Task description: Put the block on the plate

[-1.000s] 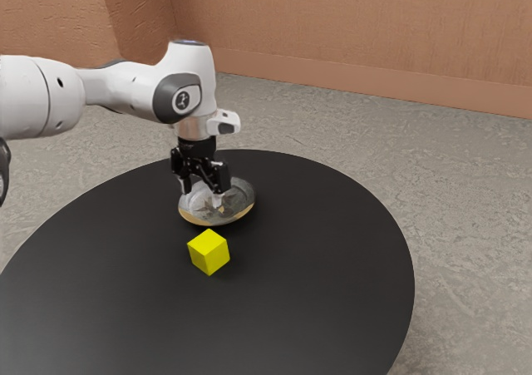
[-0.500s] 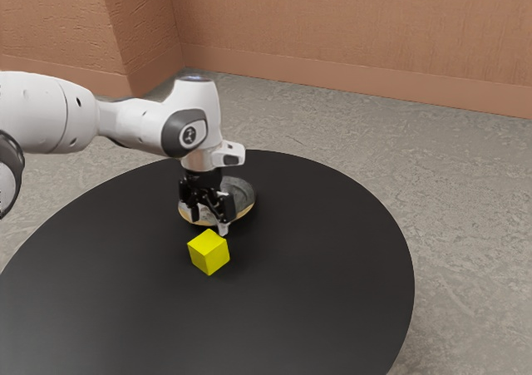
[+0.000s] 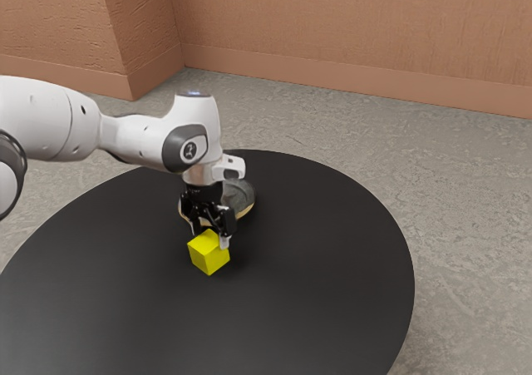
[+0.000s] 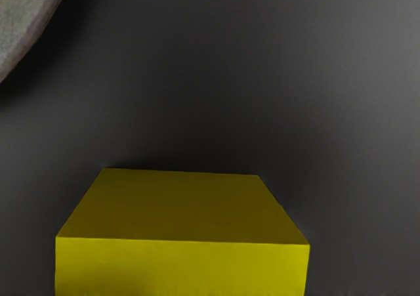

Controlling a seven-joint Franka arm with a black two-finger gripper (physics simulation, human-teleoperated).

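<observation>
In the exterior view my gripper (image 3: pixel 211 235) is low over the yellow block (image 3: pixel 208 254), its two fingers spread apart, one at the block's far edge and the other by its upper right side. The block rests on the black table; in the wrist view the block (image 4: pixel 184 207) lies just under my hand. Behind my gripper, the round grey plate (image 3: pixel 239 197) with a tan rim is partly hidden by the hand. A piece of the plate (image 4: pixel 25 17) also appears in the wrist view, apart from the block.
The round black table (image 3: pixel 324 267) extends around the block and plate, with its curved edge toward the exterior view's right. Beyond it are a grey floor (image 3: pixel 465 192) and a brown wall (image 3: pixel 357 34).
My hand has come down from above the plate and moved toward the block, reaching it with its fingers apart. Block and plate have stayed where they were.
</observation>
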